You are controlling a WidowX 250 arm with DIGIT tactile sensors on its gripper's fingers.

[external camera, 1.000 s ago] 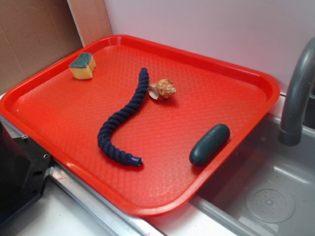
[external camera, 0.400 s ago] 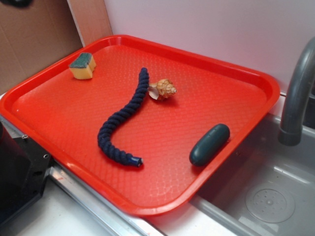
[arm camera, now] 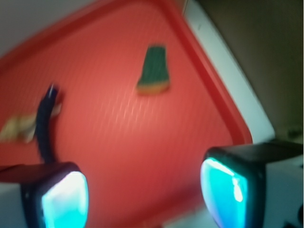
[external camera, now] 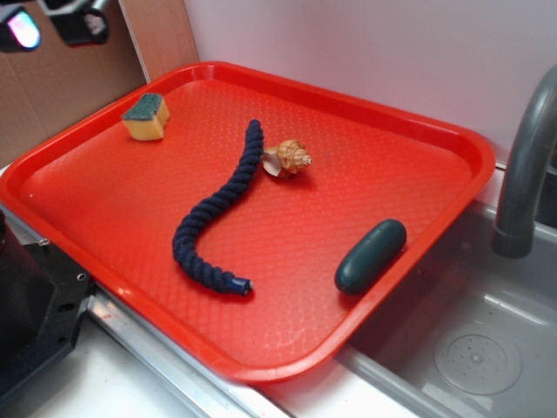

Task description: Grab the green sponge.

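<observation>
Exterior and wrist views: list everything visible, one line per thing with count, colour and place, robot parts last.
tray: one, red, on the counter, partly over the sink.
green sponge: one, yellow foam with a dark green top, far left corner of the tray.
rope: one, dark blue, twisted, tray centre.
shell: one, tan, beside the rope's far end.
capsule: one, dark green, near the tray's right edge.
faucet: one, grey, right edge.
sink: one, grey metal, lower right.
pincer: one, black, fingers apart, above the tray, holding nothing.
</observation>
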